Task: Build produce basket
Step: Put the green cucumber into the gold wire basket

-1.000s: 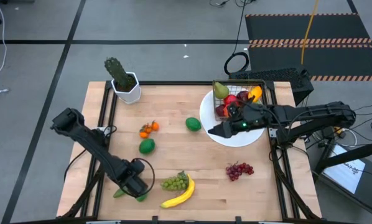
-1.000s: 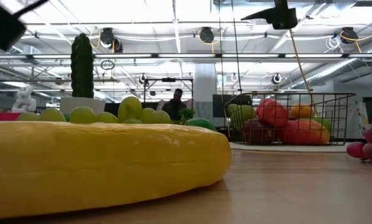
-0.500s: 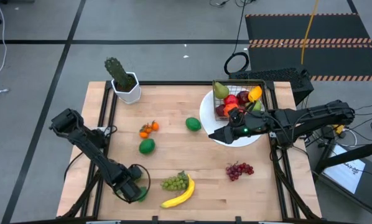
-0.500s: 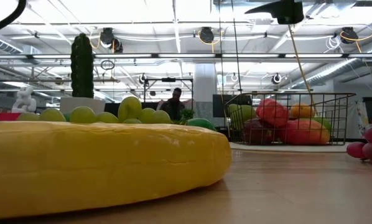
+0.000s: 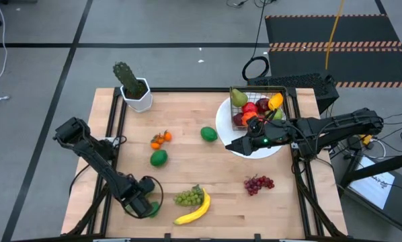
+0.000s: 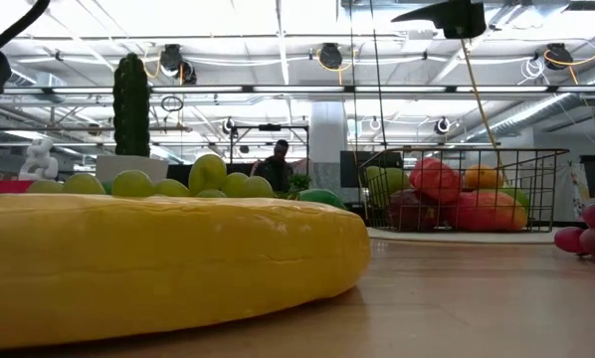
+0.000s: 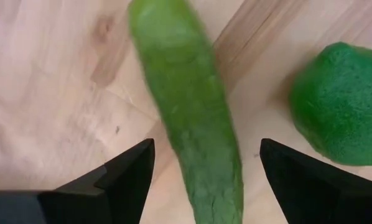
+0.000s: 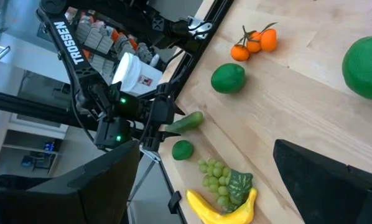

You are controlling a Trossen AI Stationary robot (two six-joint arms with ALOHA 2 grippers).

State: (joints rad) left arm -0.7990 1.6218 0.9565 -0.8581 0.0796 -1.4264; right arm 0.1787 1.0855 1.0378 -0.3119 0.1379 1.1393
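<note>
The left gripper [image 7: 201,171], jaws wide, straddles the cucumber [image 7: 189,106] at the table's front-left corner, while the right gripper [image 5: 233,144], jaws wide and empty, hovers over the plate [image 5: 255,149] bearing the part-filled basket [image 5: 282,93].

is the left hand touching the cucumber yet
Apart. In the left wrist view the left hand straddles the cucumber with its fingers open, and bare wood shows between each finger and the cucumber.

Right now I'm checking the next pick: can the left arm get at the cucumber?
Probably yes. The left gripper hangs right over the cucumber, open fingers either side, nothing between them. The lime lies beside it, apart.
</note>
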